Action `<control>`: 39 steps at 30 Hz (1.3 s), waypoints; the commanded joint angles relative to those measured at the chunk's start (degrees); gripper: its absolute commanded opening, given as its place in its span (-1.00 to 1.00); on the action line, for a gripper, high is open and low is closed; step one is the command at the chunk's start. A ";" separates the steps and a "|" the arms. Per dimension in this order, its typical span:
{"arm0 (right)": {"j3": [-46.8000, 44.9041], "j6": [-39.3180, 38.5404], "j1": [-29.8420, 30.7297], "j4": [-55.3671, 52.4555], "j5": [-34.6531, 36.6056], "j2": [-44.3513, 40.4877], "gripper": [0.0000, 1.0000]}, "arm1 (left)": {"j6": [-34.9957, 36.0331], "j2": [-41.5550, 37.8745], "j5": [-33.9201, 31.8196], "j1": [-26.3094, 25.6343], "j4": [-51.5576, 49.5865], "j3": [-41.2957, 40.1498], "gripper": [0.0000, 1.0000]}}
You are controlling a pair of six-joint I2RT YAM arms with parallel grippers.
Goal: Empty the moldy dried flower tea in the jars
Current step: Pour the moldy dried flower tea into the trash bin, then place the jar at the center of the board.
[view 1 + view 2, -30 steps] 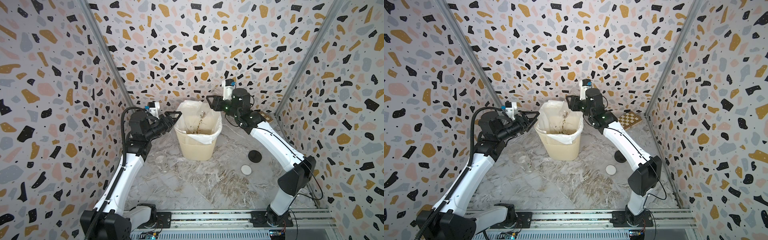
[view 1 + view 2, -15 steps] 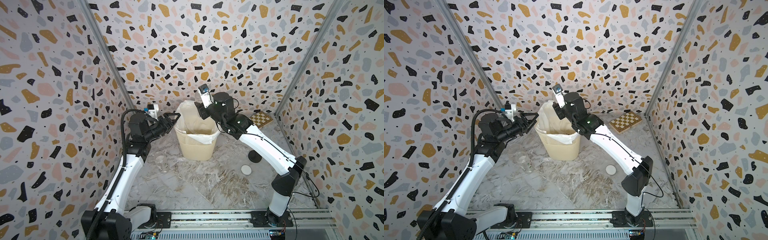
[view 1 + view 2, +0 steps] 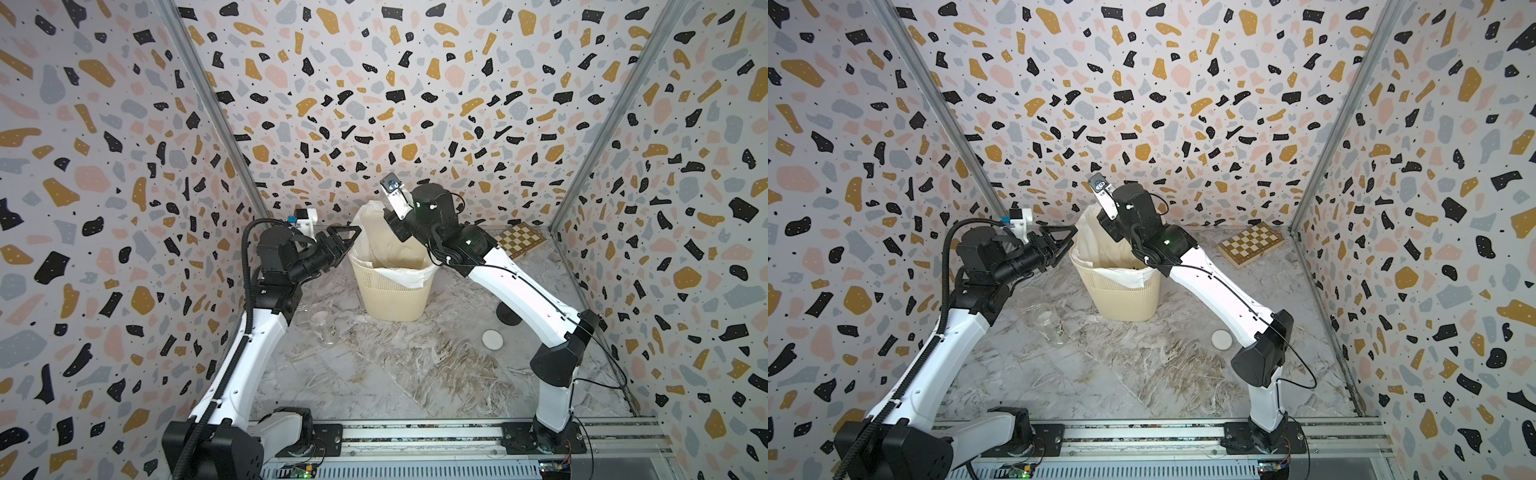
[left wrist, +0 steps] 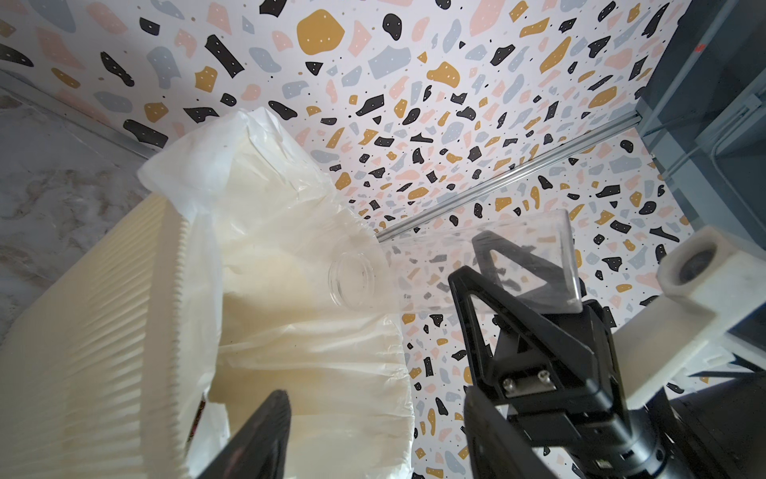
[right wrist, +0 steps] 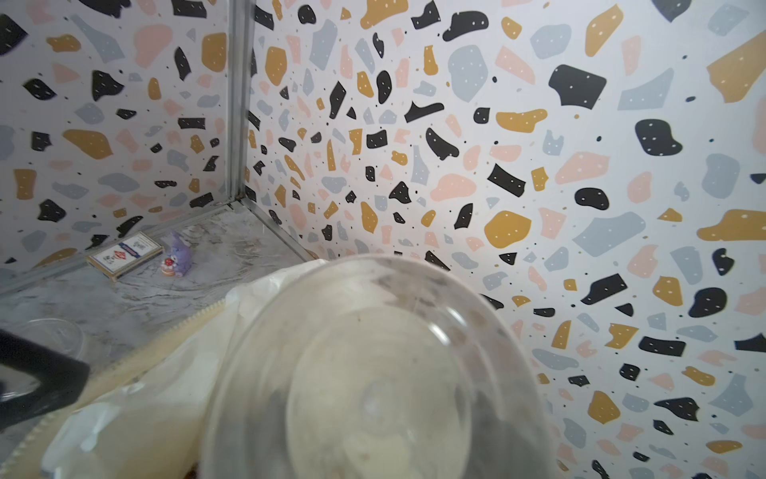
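My left gripper point(image 3: 347, 237) hangs open with nothing between its fingers, just left of the bin point(image 3: 392, 299). A labelled jar point(image 3: 1052, 328) stands uncapped on the desk point(image 3: 415, 374) below that arm. Over the bin, my right gripper point(image 4: 472, 261) is clamped around a second jar point(image 4: 414, 273), and everything turns on how this one lies. Its long axis runs from the base, close to the right wrist, leftward to the mouth, which faces into the white bag point(image 3: 386, 245) lining the bin (the right wrist view looks straight onto the round base). Of the moldy dried flower tea point(image 5: 389, 284) I see only faint brownish smears on the jar's wall, so I judge this pour nearly finished. The right arm owns this jar, and the left arm is nearer the one on the desk.
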 commanded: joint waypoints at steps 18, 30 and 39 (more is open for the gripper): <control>-7.27 24.91 -13.37 5.89 -27.20 -10.52 -0.12 | -0.57 -0.98 1.11 0.45 2.79 0.28 0.30; -16.90 40.81 -22.21 14.92 -41.25 -16.00 -0.09 | 1.17 -0.20 0.28 -2.17 -1.05 5.45 0.26; -31.02 62.77 -29.48 35.39 -55.23 -21.90 -0.08 | -7.73 4.57 2.19 -10.05 12.57 7.84 0.24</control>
